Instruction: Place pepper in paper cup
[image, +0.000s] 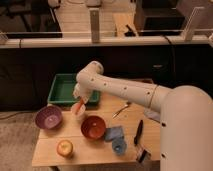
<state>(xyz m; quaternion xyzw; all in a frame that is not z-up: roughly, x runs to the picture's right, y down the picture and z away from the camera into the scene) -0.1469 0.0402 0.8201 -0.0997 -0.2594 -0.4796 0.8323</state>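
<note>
My gripper (80, 99) is over the left middle of the wooden table, in front of the green tray. It is open at the pepper (80, 106), a slim orange-red piece that shows below the fingers. The paper cup (76, 113), small and white, stands right under the pepper, between the purple bowl and the orange-red bowl. The pepper's lower end is at the cup's mouth and hides part of it. I cannot tell whether its tip is inside.
A green tray (66, 90) lies at the back left. A purple bowl (48, 118) and an orange-red bowl (93, 127) flank the cup. A round yellow-red fruit (64, 148), a blue cup (119, 146), a blue cloth (114, 133), a black tool (138, 132) and a utensil (121, 109) lie around.
</note>
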